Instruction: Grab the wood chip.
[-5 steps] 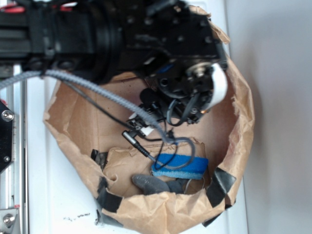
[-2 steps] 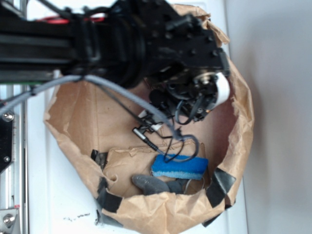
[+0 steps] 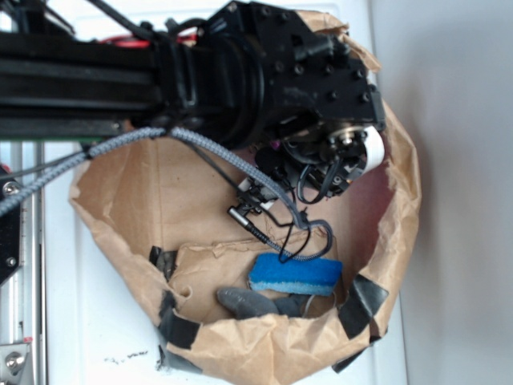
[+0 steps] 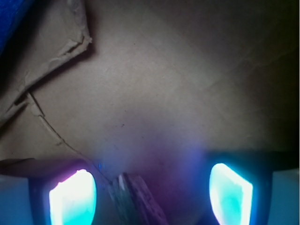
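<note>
Reaching down into brown paper bag (image 3: 120, 192) on white table (image 3: 88, 321): black arm (image 3: 120, 80) entering from upper left, gripper (image 4: 150, 190) low over bag floor near right wall. Grey braided cable (image 3: 216, 152) draped off arm, thin black cable looped just above blue sponge (image 3: 295, 275).

Wrist view: jaws spread wide, glowing pads (image 4: 74, 197) at lower left and lower right of frame, nothing clamped between them. Wood chip (image 4: 133, 197) flat on paper, between pads but close to left one, not centred; streaky brown grain visible, near end cut off by lower frame edge. Contact between chip and left pad: cannot tell. Creased paper flap (image 4: 51, 61) at upper left of same view, sliver of blue in extreme corner.

Exterior view: chip hidden under gripper body. Sponge lying at near side of bag, grey rounded object (image 3: 252, 303) touching its lower left edge. Black tape strips (image 3: 365, 301) on bag rim at lower left and lower right. Metal frame with bolts (image 3: 12, 188) along left margin.
</note>
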`<state>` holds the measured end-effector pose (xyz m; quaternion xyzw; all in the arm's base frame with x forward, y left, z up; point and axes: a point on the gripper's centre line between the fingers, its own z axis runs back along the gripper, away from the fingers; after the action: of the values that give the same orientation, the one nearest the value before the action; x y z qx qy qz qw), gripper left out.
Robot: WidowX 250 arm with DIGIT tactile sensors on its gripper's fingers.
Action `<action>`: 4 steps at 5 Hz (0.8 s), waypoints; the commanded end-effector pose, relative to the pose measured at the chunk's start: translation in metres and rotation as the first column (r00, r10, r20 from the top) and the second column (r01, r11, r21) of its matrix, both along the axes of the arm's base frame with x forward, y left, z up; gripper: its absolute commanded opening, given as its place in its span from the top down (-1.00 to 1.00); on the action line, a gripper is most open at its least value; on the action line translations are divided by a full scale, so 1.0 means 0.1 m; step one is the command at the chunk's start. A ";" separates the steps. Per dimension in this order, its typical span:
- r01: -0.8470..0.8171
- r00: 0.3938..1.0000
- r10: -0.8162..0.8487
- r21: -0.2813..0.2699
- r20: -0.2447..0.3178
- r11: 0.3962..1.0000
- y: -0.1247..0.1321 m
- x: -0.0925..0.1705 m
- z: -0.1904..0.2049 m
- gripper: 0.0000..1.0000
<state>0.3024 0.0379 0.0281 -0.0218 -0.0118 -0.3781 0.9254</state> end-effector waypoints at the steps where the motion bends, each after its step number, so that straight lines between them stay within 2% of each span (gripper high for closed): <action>1: 0.076 0.994 -0.073 -0.037 0.076 0.996 0.12 -0.09 0.38 -1.00; 2: 0.089 0.993 -0.085 -0.054 0.078 0.995 0.17 -0.15 0.45 -1.00; 4: 0.047 0.991 -0.052 0.047 0.120 0.998 0.25 -0.08 0.25 -1.00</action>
<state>0.2873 0.0631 0.0403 0.0000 -0.0330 -0.3949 0.9181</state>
